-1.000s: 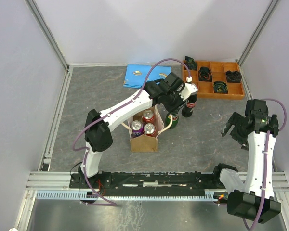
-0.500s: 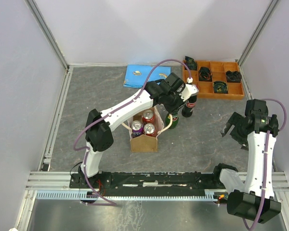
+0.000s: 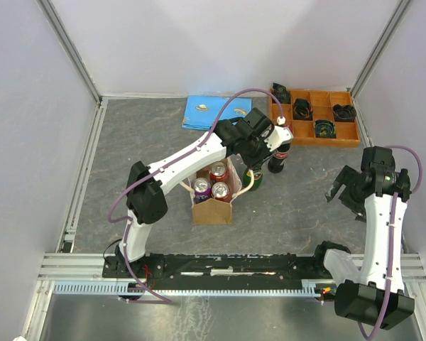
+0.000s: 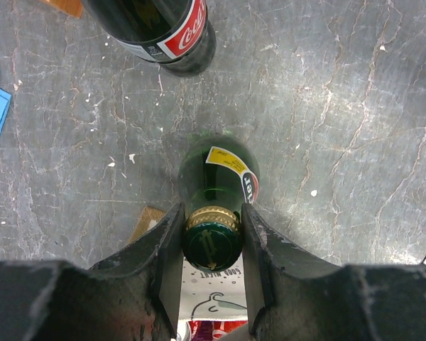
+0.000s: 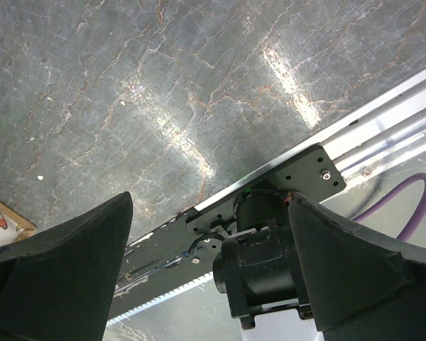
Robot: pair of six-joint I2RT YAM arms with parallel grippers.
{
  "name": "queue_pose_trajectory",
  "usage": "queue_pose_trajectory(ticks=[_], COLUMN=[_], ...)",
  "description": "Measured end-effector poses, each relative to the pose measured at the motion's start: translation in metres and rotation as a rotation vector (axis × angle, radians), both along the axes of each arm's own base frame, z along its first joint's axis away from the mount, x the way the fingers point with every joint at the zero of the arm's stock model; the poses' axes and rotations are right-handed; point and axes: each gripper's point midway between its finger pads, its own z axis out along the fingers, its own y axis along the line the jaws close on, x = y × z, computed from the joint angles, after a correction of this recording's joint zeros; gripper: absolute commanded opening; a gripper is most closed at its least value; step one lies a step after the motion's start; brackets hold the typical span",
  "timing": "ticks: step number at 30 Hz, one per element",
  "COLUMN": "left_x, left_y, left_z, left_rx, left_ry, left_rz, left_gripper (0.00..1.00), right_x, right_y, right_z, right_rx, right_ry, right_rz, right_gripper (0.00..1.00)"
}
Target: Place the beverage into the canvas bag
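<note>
A green glass bottle (image 4: 213,177) with a gold-banded cap stands upright on the grey table, just right of the canvas bag (image 3: 213,202). My left gripper (image 4: 211,229) is shut on the bottle's neck from above; in the top view it (image 3: 254,162) sits over the bottle (image 3: 256,179). The beige bag holds three cans (image 3: 211,183), and its printed panel shows below my fingers (image 4: 216,295). A cola bottle (image 3: 279,153) stands upright beyond the green one, also in the left wrist view (image 4: 163,32). My right gripper (image 3: 344,188) is open and empty, held above the table at right (image 5: 209,213).
An orange compartment tray (image 3: 314,138) with dark parts lies at the back right. A blue packet (image 3: 202,112) lies at the back centre. The right arm's base and the front rail (image 5: 270,192) show under the right gripper.
The left arm has shifted only slightly, its gripper staying on the green bottle's neck. The right arm has not moved.
</note>
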Motion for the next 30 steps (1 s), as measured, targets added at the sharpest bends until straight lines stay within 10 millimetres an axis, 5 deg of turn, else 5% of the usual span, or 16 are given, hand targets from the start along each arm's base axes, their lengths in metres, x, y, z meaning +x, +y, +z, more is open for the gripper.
queue_pose_trajectory(ticks=[17, 30], left_x=[0.017, 0.067], left_y=[0.002, 0.009], left_z=[0.009, 0.034], left_rx=[0.010, -0.053], left_ry=[-0.085, -0.217], left_rz=[0.044, 0.166], left_gripper=[0.03, 0.03], right_x=[0.000, 0.000], right_y=[0.000, -0.001], right_z=[0.000, -0.001], right_rx=[-0.001, -0.006], right_ry=[0.002, 0.009], right_rz=[0.001, 0.001], right_gripper=[0.99, 0.99])
